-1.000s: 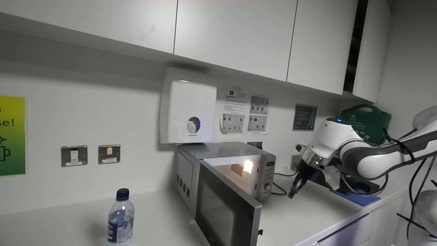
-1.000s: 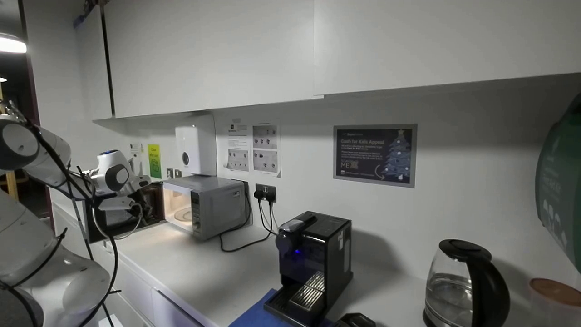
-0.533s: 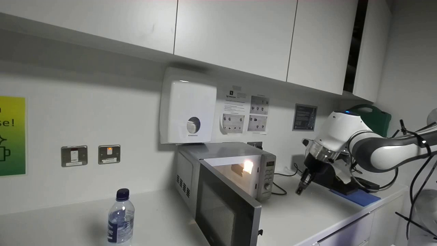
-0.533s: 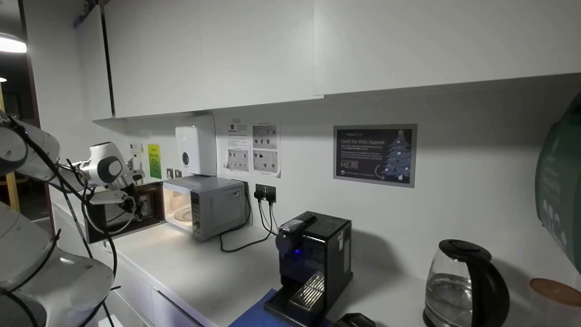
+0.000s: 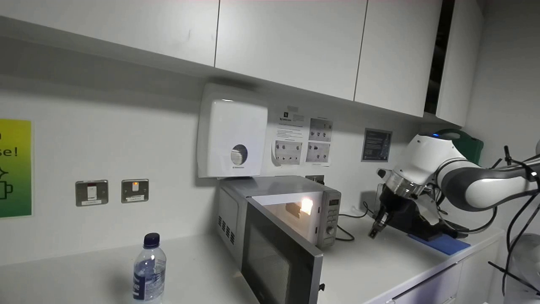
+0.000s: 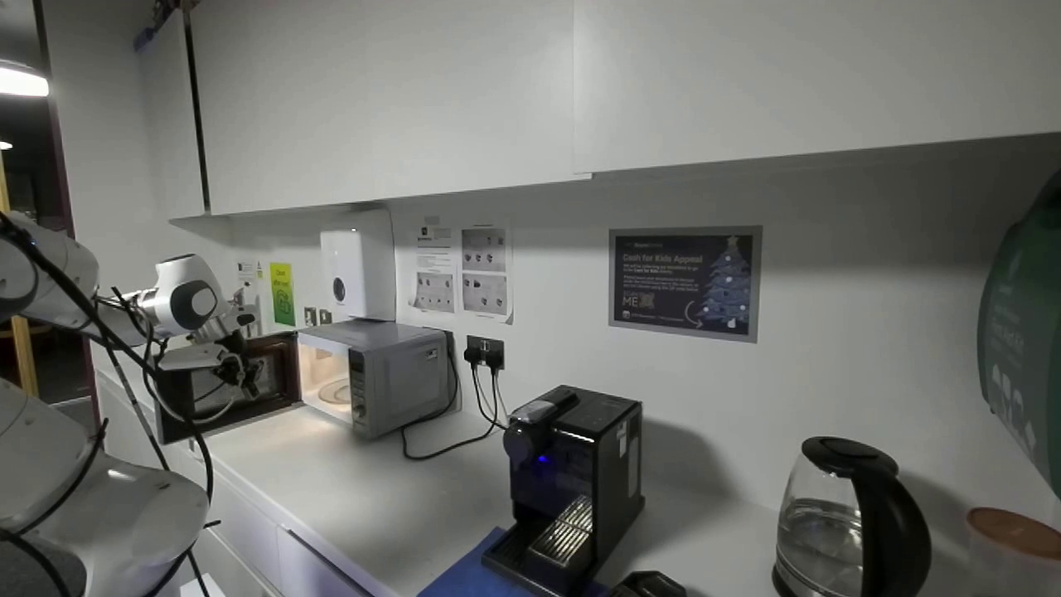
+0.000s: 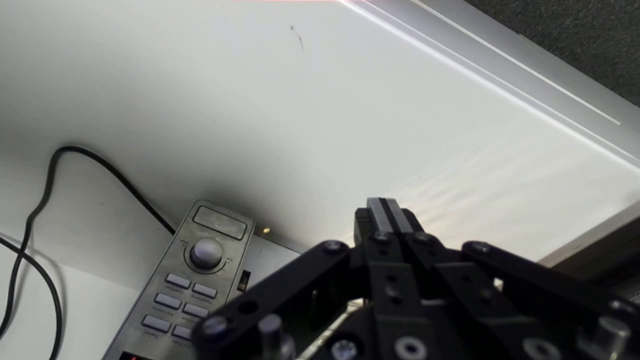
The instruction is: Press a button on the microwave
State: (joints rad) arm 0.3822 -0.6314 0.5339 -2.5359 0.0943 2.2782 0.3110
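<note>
"Standing on the long white counter, the boxy silver-grey metal microwave could be shoved askew, were its open, dark-windowed door clipped by a wide swing of the black metal gripper."

"What is counted?"

"One microwave, one door, one gripper, two black, grey-tipped fingers pressed together, nothing held; six small oblong grey buttons."

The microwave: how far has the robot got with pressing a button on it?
Done: the microwave door stands open and a light glows inside; whether a press caused that, I can't tell. In hand: nothing is being pressed; the closed gripper is apart from the control panel. Left: if no press has happened yet, the gripper would probably need to reach one of the buttons and push.
</note>
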